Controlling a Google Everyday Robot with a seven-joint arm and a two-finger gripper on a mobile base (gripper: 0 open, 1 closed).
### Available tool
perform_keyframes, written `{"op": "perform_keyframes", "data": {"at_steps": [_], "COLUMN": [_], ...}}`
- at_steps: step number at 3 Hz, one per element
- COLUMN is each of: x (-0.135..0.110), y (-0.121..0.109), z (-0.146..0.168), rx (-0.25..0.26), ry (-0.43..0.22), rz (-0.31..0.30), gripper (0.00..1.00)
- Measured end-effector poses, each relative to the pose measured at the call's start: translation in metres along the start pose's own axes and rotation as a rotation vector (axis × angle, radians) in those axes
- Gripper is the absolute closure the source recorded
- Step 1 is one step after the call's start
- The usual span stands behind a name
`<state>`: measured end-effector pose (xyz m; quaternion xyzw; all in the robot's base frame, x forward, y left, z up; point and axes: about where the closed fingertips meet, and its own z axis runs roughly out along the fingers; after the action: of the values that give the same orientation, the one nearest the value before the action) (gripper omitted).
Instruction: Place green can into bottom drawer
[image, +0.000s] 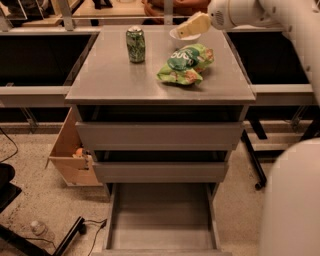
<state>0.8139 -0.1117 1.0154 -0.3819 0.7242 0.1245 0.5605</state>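
Observation:
The green can (135, 44) stands upright on the grey cabinet top (125, 80), at its back left. The gripper (186, 29) hangs above the back right of the top, over the white bowl (176, 35), about a hand's width right of the can and not touching it. The bottom drawer (162, 217) is pulled out at the foot of the cabinet, with a bare flat floor.
A green-and-orange snack bag (186, 64) lies right of the can, in front of the bowl. The two upper drawers (160, 135) have flat fronts. A cardboard box (72, 152) leans at the cabinet's left. Dark bins flank the cabinet. The robot's own white body (292, 200) fills the lower right.

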Motion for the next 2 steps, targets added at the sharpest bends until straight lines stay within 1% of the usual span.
{"op": "perform_keyframes", "data": {"at_steps": [1, 2], "x": [-0.0143, -0.0142], "y": [-0.0201, -0.0199], "z": [0.0417, 0.0419], "rx": [0.068, 0.068], "ry": [-0.059, -0.058], "rz": [0.065, 0.065], "gripper": [0.0, 0.0]}}
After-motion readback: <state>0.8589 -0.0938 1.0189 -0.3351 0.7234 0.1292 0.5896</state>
